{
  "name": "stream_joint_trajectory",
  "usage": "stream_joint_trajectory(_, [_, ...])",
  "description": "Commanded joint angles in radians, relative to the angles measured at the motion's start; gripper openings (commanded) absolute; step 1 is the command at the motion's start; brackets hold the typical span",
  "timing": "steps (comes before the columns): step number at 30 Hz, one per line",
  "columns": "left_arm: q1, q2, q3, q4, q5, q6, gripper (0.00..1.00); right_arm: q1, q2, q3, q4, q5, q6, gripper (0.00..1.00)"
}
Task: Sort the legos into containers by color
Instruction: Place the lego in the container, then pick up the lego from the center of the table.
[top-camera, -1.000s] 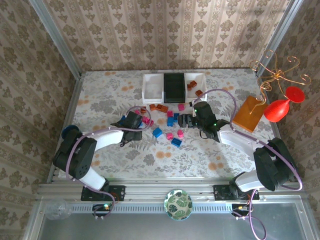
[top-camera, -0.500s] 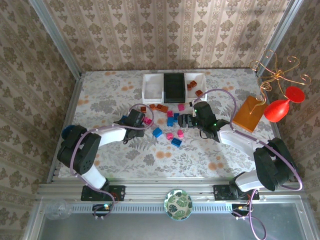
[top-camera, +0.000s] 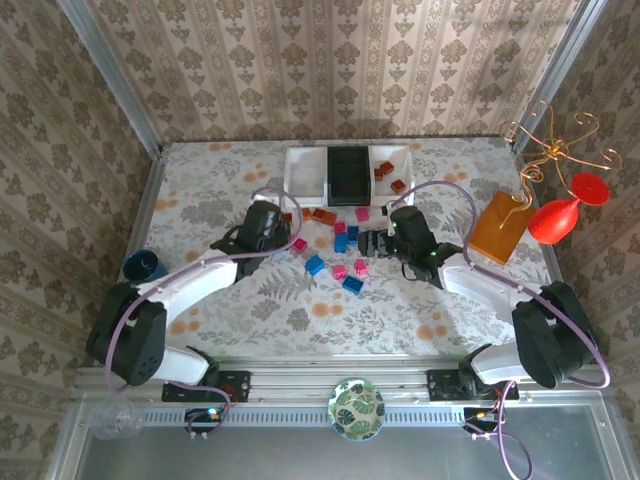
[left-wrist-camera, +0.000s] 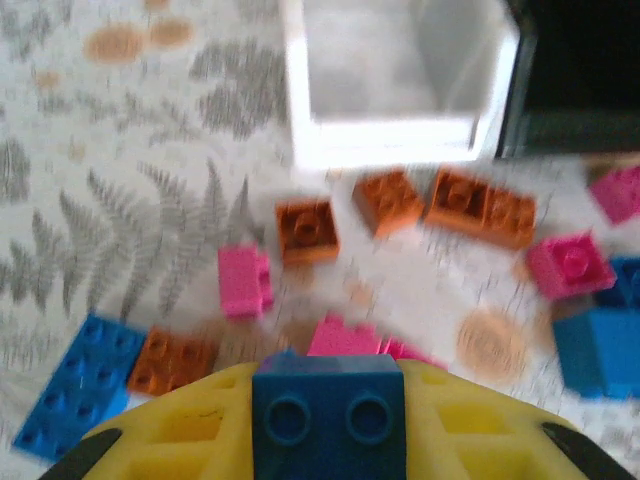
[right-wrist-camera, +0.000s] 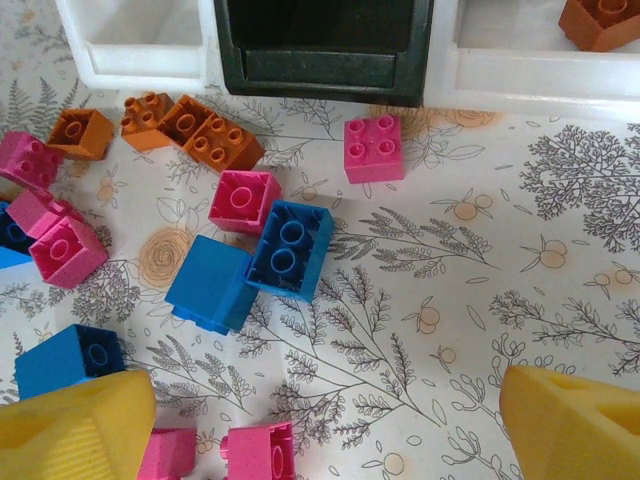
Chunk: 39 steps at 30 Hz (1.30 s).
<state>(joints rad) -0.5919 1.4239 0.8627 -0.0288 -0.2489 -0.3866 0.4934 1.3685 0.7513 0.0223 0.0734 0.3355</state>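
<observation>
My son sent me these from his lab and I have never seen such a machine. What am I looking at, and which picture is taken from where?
These are two robot arms bolted to the near edge of a patterned table. The wide picture comes from a camera above and behind them; the two close ones come from a camera on each wrist. Small blue, pink and orange toy bricks lie scattered on the table. At its far side stand a white tray, a black tray and a second white tray with orange bricks inside. The left claw is closed on a blue brick. The right claw is open and holds nothing.
</observation>
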Motion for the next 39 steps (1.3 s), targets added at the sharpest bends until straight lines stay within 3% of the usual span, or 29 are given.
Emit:
stream_joint_trajectory(1, [0.033, 0.114, 0.143, 0.048, 0.008, 0.063, 0.28, 0.001, -0.051, -0.020, 0.057, -0.013, -0.013, 0.91])
stream_joint_trajectory(8, [0.096, 0.452, 0.489, 0.048, 0.083, 0.098, 0.28, 0.001, -0.074, -0.023, 0.050, -0.007, -0.008, 0.91])
stream_joint_trajectory(16, [0.124, 0.784, 0.941, -0.081, 0.144, 0.107, 0.32, 0.001, -0.061, 0.018, -0.005, -0.031, 0.021, 0.91])
stream_joint_trajectory(21, [0.124, 0.833, 1.090, -0.173, 0.131, 0.145, 0.47, 0.004, -0.040, 0.004, 0.011, -0.067, 0.029, 0.91])
stream_joint_trajectory(25, [0.126, 0.702, 0.935, -0.123, 0.100, 0.154, 0.62, 0.007, -0.041, -0.032, 0.068, -0.081, 0.026, 0.91])
stream_joint_trajectory(35, [0.126, 0.093, 0.082, 0.000, 0.146, 0.024, 0.72, 0.037, -0.075, -0.096, 0.162, -0.112, -0.042, 0.91])
stream_joint_trajectory(39, [0.120, 0.027, -0.043, -0.048, 0.178, -0.011, 0.75, 0.039, -0.052, -0.091, 0.169, -0.112, -0.031, 0.91])
